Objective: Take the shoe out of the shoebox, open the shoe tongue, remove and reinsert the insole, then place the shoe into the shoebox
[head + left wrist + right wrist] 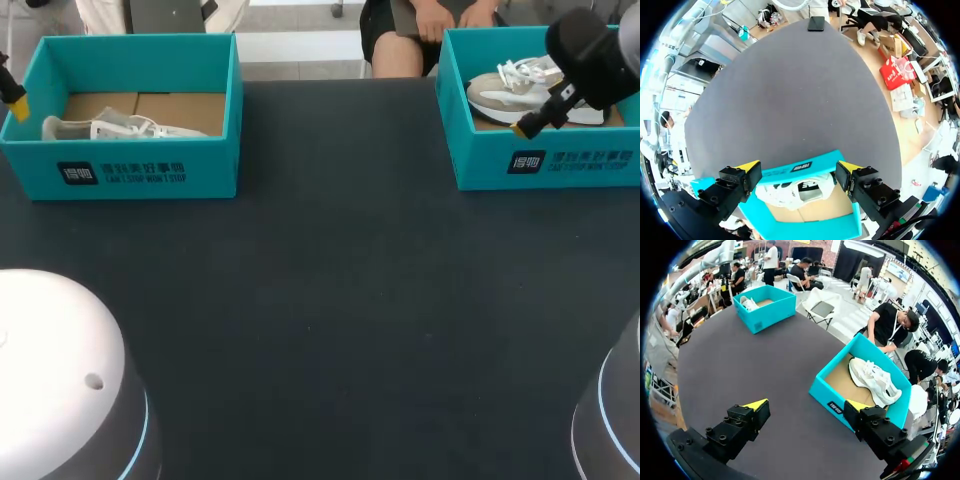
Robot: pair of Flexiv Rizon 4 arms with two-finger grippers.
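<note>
Both jaws spread wide, gripping nothing

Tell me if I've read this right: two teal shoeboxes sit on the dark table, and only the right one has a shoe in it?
Not quite: both hold a shoe. The head view shows a white shoe in the left shoebox, as well as the grey-and-white shoe in the right shoebox. Both boxes are teal, on the dark table.

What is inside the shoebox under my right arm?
The shoebox holds one white and grey shoe on its brown cardboard floor. The right arm covers part of the shoe in the head view; the right wrist view shows it whole. The shoe's inside cannot be seen.
</note>
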